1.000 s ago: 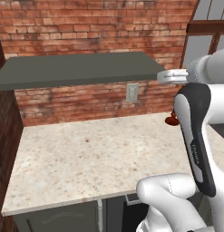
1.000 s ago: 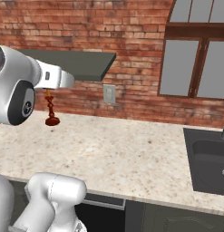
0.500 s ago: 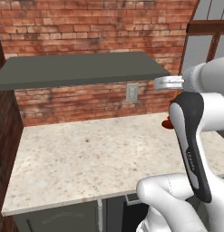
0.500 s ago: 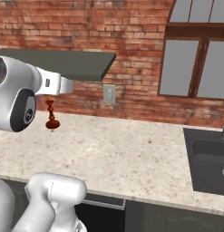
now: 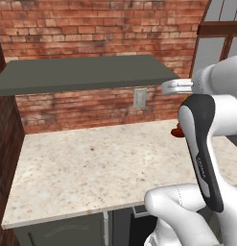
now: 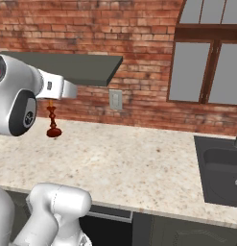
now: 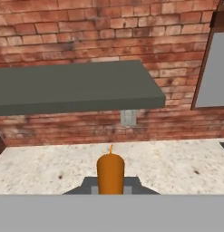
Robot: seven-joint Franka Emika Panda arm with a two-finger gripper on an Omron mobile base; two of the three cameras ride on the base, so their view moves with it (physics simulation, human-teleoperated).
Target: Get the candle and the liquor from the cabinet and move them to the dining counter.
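My gripper (image 7: 110, 189) is shut on the candle (image 7: 110, 173), whose orange stick rises between the fingers in the hand view. From the right base view the candle (image 6: 53, 123) hangs under the hand, its dark red-brown holder just above the speckled counter. The arm hides most of it in the left base view, where the holder's red foot (image 5: 177, 132) peeks out beside the forearm. The cabinet (image 5: 86, 73), a flat dark grey shelf board on the brick wall, lies ahead of the hand and below its camera. The liquor and the dining counter are out of view.
A beige speckled counter (image 5: 91, 163) runs under the shelf, with a dark sink (image 6: 220, 166) at its right end. A wall outlet (image 6: 115, 99) sits on the brick below the shelf edge. A window (image 6: 206, 72) is at the right, and a brick side wall (image 5: 4, 144) closes the left.
The arm has dipped slightly by the shelf, carrying the candle with it. The grip stays shut.
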